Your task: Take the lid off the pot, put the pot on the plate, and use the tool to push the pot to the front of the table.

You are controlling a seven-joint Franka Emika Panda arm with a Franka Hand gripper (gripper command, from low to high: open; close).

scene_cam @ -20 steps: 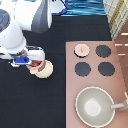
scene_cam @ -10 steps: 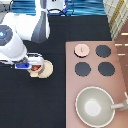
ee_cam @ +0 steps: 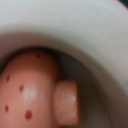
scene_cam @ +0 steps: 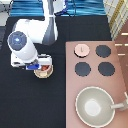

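Since a moment ago, my arm has swung a little toward the exterior view's right, over the black desk (scene_cam: 30, 100). The lid (scene_cam: 82, 49) lies on the stove, so it is already off. The pot is above the plate. My pincer (scene_cam: 41, 65) sits just over the pot; whether it grips, I cannot tell.

Pot (scene_cam: 45, 69) above plate (scene_cam: 43, 75), grip unclear.

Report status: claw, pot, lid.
Claw low over the pot, which is above the plate; grip can't be told. Lid off, on the stove. Nothing in the way.
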